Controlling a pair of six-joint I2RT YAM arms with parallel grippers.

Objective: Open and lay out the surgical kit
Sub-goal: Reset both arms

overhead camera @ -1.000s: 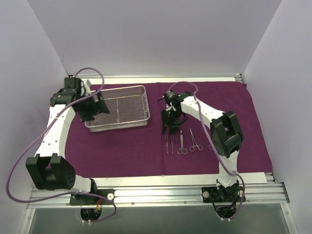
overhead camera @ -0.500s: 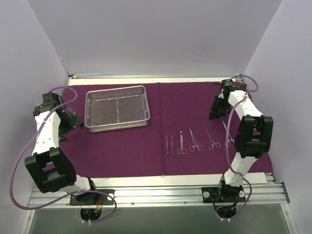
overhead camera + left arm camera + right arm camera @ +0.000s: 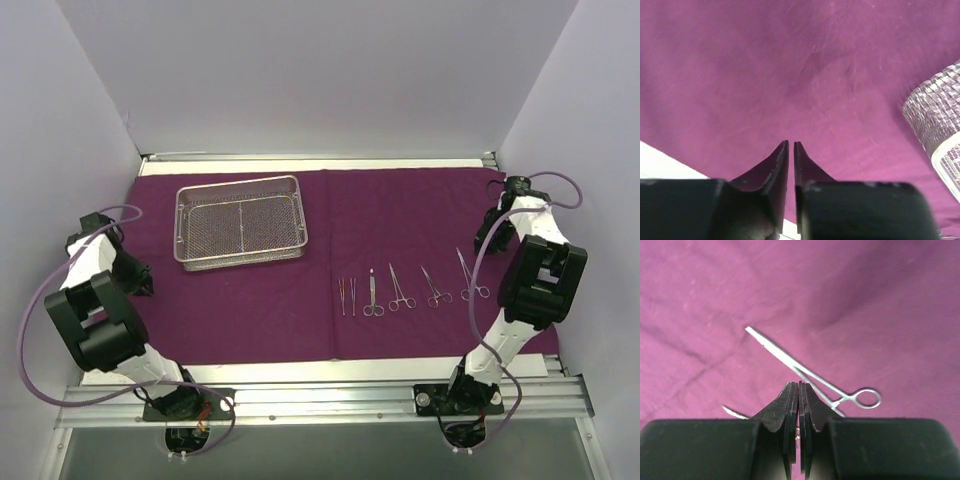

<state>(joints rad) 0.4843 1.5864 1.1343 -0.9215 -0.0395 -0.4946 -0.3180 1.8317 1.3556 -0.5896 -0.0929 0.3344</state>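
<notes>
Layout reads as done. The purple cloth (image 3: 300, 335) is spread flat on the tabletop (image 3: 260, 372), with the mesh tray (image 3: 238, 263) empty at far left. Six instruments (image 3: 398, 288) lie in a row right of centre, apart from one another.

Left gripper (image 3: 791, 144): fingers drawn almost together with a thin slit between, holding nothing, low over the cloth near its left edge. Right gripper (image 3: 798, 384): fingers pressed together, empty, just above the cloth. One ring-handled instrument (image 3: 805, 372) lies right past its tips, and another's point (image 3: 732, 412) shows beside it.

Risks, as judged:
- If the right arm dips or swings, the closed tips could catch that instrument and skew the row.
- If either gripper drags on the cloth, the cloth could bunch and everything on it would shift.
- The left gripper sits near the cloth's edge, so a snag could lift or fold it over.
</notes>
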